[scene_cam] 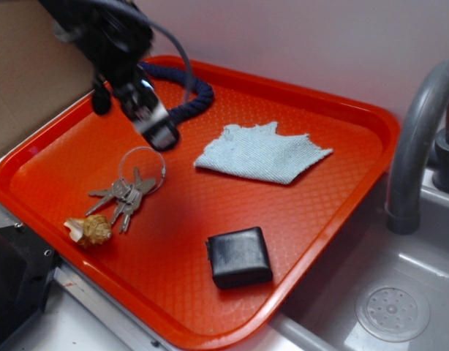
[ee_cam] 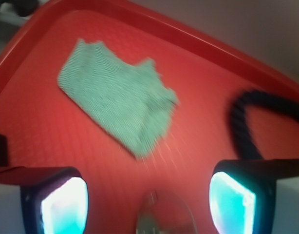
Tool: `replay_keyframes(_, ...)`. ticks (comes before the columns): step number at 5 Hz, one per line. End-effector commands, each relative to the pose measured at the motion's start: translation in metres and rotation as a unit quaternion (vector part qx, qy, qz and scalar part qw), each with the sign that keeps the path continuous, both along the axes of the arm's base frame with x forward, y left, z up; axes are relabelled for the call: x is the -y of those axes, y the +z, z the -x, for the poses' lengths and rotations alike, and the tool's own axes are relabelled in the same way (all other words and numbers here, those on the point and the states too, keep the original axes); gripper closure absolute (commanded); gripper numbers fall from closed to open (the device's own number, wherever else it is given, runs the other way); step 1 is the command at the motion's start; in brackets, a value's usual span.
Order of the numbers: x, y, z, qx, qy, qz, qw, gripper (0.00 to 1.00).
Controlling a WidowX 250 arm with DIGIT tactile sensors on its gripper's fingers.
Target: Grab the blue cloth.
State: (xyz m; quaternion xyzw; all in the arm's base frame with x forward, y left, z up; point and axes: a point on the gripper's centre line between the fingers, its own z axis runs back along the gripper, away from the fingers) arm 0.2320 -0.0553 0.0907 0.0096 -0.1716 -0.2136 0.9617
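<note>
1. Wrist view motion-blurred: blue cloth (ee_cam: 121, 99) weave and frayed edges smeared.
2. Navy rope (ee_cam: 247, 124) cut by right edge in wrist view; partly hidden behind arm in ext. view.
3. Gripper (scene_cam: 155, 124) blurred in ext. view; finger gap unreadable there.
4. Faucet (scene_cam: 418, 139) cropped at right edge.
5. Key ring (ee_cam: 161, 214) cut by bottom edge, indistinct.

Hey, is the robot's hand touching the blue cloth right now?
Apart. In the wrist view, the hand is open with bare red tray between its fingers and the blue cloth; the exterior view shows the same gap.
</note>
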Motion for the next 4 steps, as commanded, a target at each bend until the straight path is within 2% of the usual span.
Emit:
replay_keyframes(1,0.0,0.006,-0.005,0.049,-0.001,0.037,0.998,0.0)
replay_keyframes(3,0.0,0.006,-0.005,0.049,-0.001,0.037,0.998,0.0)
replay_keyframes(4,0.009,-0.042,-0.027,0.018,-0.022,0.068,0.997,0.0)
